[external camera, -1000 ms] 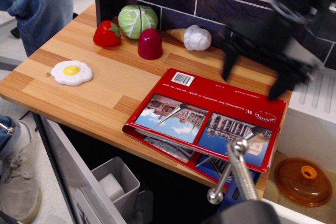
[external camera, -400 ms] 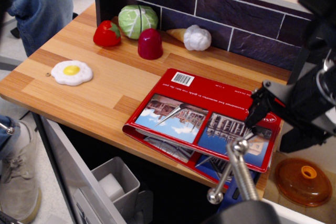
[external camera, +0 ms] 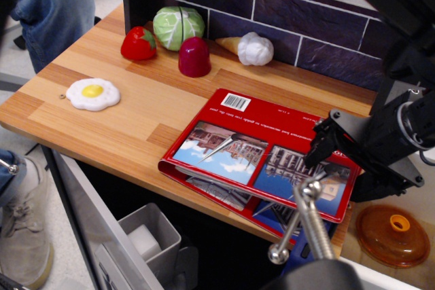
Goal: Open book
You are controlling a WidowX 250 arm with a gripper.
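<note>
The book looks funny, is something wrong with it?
Yes. The red book lies crooked and sticks out past the front edge of the wooden counter. Its lower cover pokes out under the upper one there. The claw is at its right end.

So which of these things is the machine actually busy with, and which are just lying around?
In use: the red book, still shut, and the pincer at its right end.

Lying about: fried egg, tomato, cabbage, dark red piece, ice cream cone, orange lid.
</note>
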